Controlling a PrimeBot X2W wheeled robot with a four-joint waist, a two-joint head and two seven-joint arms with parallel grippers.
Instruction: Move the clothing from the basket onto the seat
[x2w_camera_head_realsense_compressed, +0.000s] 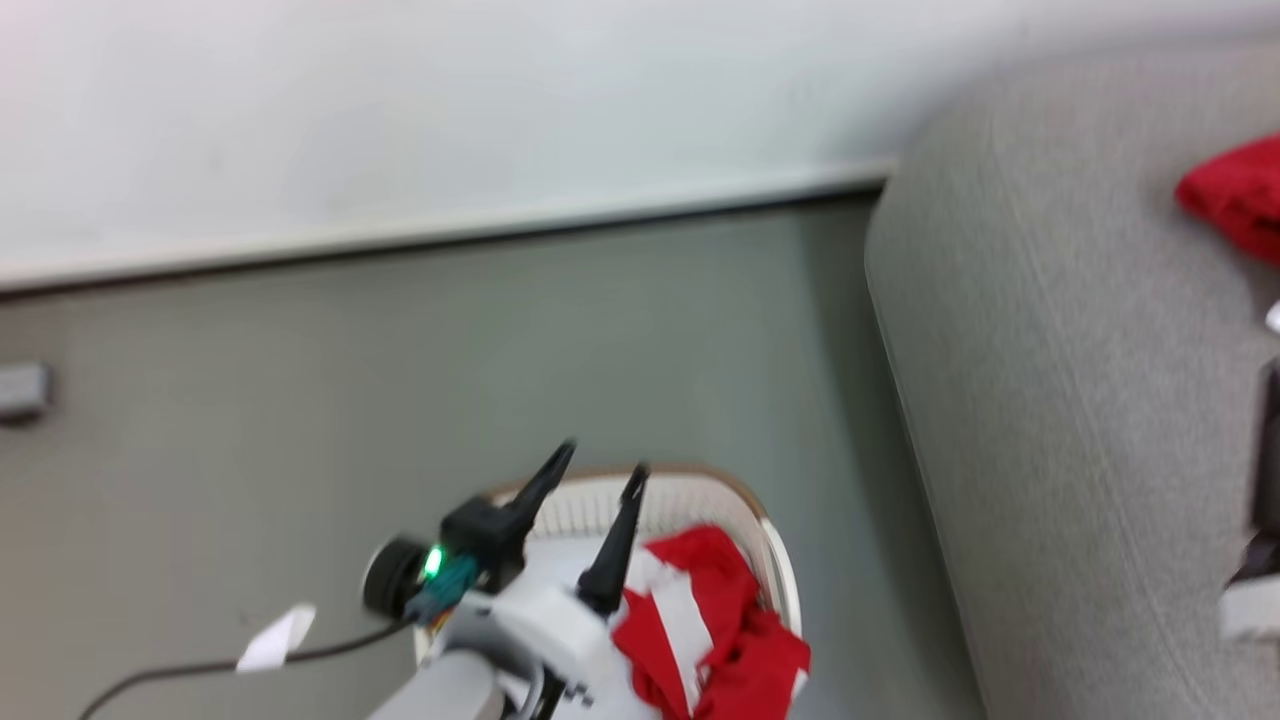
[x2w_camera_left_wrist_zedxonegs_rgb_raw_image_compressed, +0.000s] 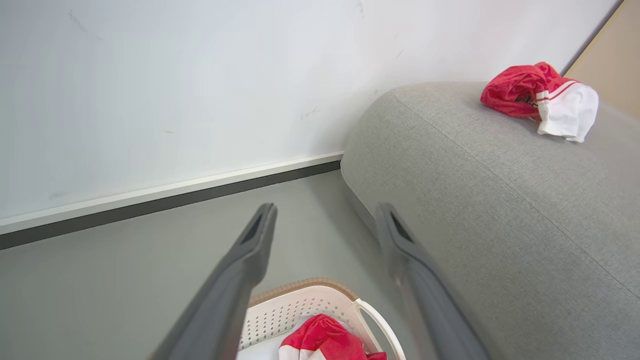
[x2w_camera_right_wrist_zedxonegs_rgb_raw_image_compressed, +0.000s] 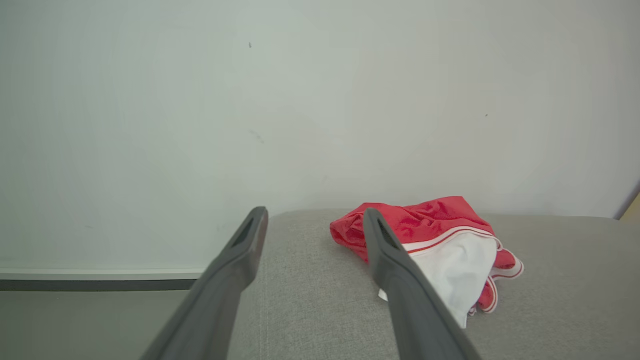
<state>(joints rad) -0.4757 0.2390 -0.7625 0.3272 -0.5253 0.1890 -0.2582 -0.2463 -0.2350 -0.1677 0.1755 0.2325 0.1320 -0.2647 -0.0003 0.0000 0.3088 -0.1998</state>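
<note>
the left gripper (x2w_camera_head_realsense_compressed: 605, 458) is hovering above the oval white perforated plastic basket with a brown braided rim (x2w_camera_head_realsense_compressed: 745, 492). its two long dark fingers are standing well apart and holding nothing. in the head view a soft red fabric garment with white stripes (x2w_camera_head_realsense_compressed: 720, 625) is lying heaped in the basket, at about 4 o'clock from those fingertips. in the left wrist view it is sitting low, at 6 o'clock between the two fingers.

the right gripper (x2w_camera_right_wrist_zedxonegs_rgb_raw_image_compressed: 315, 211) is hanging over the large light grey woven-fabric seat (x2w_camera_right_wrist_zedxonegs_rgb_raw_image_compressed: 310, 310), its fingers likewise spread wide with nothing between them. a crumpled red garment with a white cloth part (x2w_camera_right_wrist_zedxonegs_rgb_raw_image_compressed: 435, 240) is resting on the seat at 3 o'clock of the right fingertips. one finger is crossing in front of its near edge in that view, and i cannot tell whether they are touching.

the basket is standing on the grey floor (x2w_camera_head_realsense_compressed: 300, 420) just beside the seat's rounded end, near the white wall (x2w_camera_head_realsense_compressed: 400, 100).
</note>
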